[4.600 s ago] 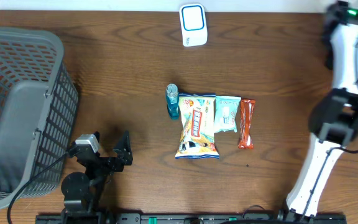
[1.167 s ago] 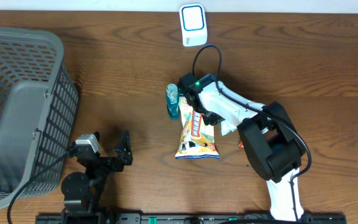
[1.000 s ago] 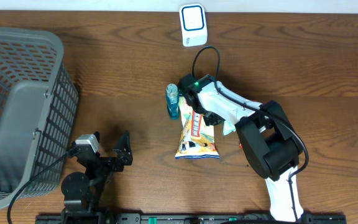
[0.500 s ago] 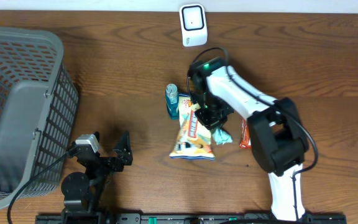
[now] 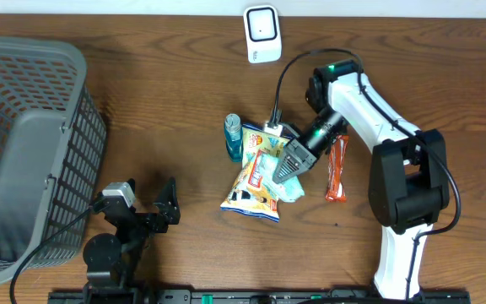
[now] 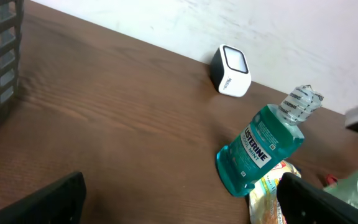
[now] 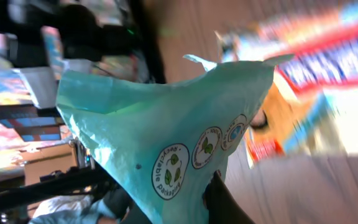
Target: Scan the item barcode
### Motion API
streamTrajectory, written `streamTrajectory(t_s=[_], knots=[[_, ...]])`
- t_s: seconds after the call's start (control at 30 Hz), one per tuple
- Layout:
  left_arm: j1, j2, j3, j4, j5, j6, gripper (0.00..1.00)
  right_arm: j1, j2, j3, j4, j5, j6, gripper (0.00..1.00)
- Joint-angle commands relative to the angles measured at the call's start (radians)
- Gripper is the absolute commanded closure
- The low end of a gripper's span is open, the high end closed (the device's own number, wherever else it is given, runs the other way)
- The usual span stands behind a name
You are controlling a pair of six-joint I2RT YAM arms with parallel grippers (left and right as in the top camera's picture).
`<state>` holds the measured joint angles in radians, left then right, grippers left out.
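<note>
The item in hand is a teal packet [image 5: 294, 187] printed with recycling logos [image 7: 166, 130]; my right gripper [image 5: 288, 162] is shut on it and holds it over the snack bag [image 5: 256, 176]. One dark finger [image 7: 221, 202] presses its lower edge in the right wrist view; the other is hidden behind the packet. The white scanner [image 5: 261, 34] stands at the table's far edge, also visible in the left wrist view [image 6: 230, 71]. My left gripper [image 5: 146, 211] rests open near the front left, nothing between its fingers [image 6: 48, 198].
A teal mouthwash bottle [image 5: 234, 137] stands left of the snack bag, close ahead of the left gripper [image 6: 263, 149]. A red bar [image 5: 336, 169] lies to the right of the packet. A large grey basket [image 5: 24, 152] fills the left side.
The right arm came in from the far right, closed on the teal packet and lifted it. The snack bag slid and turned toward the front left. The left arm stayed still.
</note>
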<state>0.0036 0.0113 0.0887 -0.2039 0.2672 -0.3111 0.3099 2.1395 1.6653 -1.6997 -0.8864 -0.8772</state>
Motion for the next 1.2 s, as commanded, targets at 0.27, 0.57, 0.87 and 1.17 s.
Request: streamTrajectory(t_s=[0.27, 0.57, 0.87, 1.17], knots=[[-0.004, -0.001, -0.016, -0.023, 0.01, -0.001, 0.02, 0.012, -0.028, -0.051, 0.039, -0.047, -0.268, 0.99], [-0.004, -0.001, -0.016, -0.024, 0.01, -0.001, 0.02, 0.025, -0.028, -0.057, 0.334, 0.233, 0.317, 0.98], [-0.004, -0.001, -0.016, -0.023, 0.01, -0.001, 0.02, 0.174, -0.028, -0.057, 0.452, 0.709, 0.702, 0.9], [-0.004, -0.001, -0.016, -0.024, 0.01, -0.001, 0.02, 0.324, -0.03, -0.057, 0.422, 0.805, 0.793, 0.66]])
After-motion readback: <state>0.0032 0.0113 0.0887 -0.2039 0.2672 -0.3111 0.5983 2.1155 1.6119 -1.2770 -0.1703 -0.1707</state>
